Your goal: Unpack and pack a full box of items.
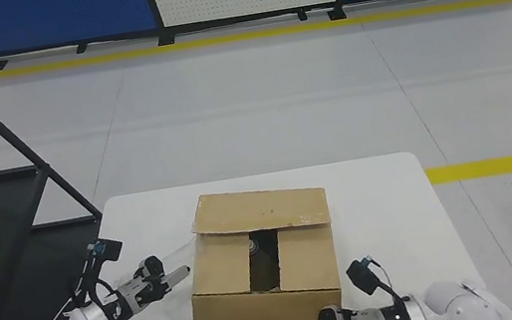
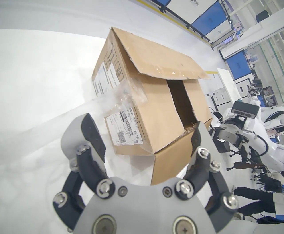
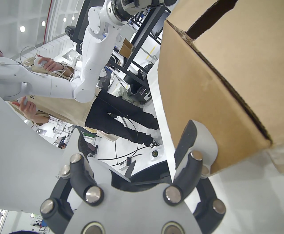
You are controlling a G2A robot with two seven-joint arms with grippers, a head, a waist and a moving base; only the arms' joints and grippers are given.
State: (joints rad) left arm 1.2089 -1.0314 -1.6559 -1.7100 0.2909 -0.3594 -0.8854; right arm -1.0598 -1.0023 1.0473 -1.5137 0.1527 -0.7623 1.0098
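While the white table [image 1: 382,190] bears it near the middle, the cardboard box [image 1: 267,294] stands with two flaps folded in, a dark gap [image 1: 264,260] between them. The left gripper [image 2: 143,121] hangs just beside the box's left wall, fingers spread and empty. The right gripper [image 3: 135,129] sits at the near right corner, fingers apart, empty. Crumpled clear tape [image 2: 131,93] clings to the left wall.
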